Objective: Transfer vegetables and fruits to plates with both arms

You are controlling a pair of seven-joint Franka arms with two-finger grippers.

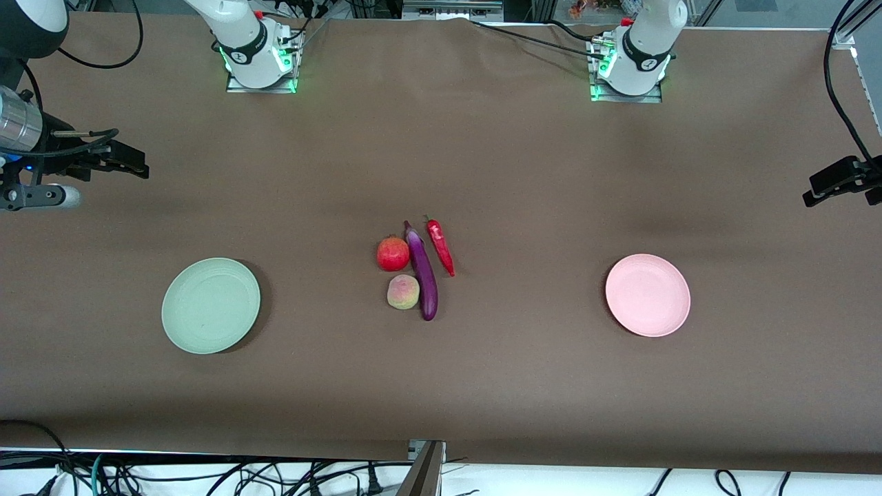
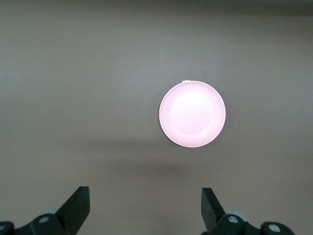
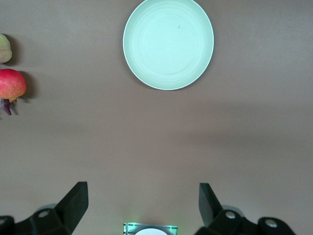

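Note:
The red pomegranate [image 1: 393,253], peach [image 1: 403,291], purple eggplant [image 1: 422,275] and red chili [image 1: 440,246] lie close together at the table's middle. The mint plate [image 1: 211,305] lies toward the right arm's end, the pink plate [image 1: 648,295] toward the left arm's end; both are empty. My right gripper [image 3: 143,208] is open and empty, high over the table between its base and the mint plate [image 3: 168,44]; the pomegranate [image 3: 12,84] and peach [image 3: 4,49] show at that view's edge. My left gripper [image 2: 145,210] is open and empty, high over the table between its base and the pink plate [image 2: 192,114].
The two arm bases [image 1: 258,58] [image 1: 630,65] stand at the table's back edge with green lights. Both hands show at the edges of the front view, the right [image 1: 127,162] and the left [image 1: 837,180]. Cables [image 1: 207,475] lie along the front edge.

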